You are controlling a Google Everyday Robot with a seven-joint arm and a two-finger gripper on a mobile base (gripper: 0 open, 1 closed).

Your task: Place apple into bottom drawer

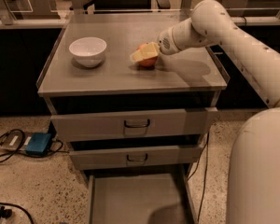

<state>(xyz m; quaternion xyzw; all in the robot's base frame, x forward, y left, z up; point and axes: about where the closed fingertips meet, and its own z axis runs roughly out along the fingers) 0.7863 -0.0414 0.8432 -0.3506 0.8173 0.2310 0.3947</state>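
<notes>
The red-orange apple [148,61] rests on the grey cabinet top, right of centre. My gripper [143,54] reaches in from the right on the white arm and sits low over the apple's top and left side, hiding part of it. The bottom drawer [135,197] is pulled out at the foot of the cabinet, and its flat floor shows nothing in it.
A white bowl [87,50] stands on the cabinet top left of the apple. The two upper drawers [136,123] are closed. A blue box [38,143] and cables lie on the floor at the left. The robot's white body [259,171] fills the lower right.
</notes>
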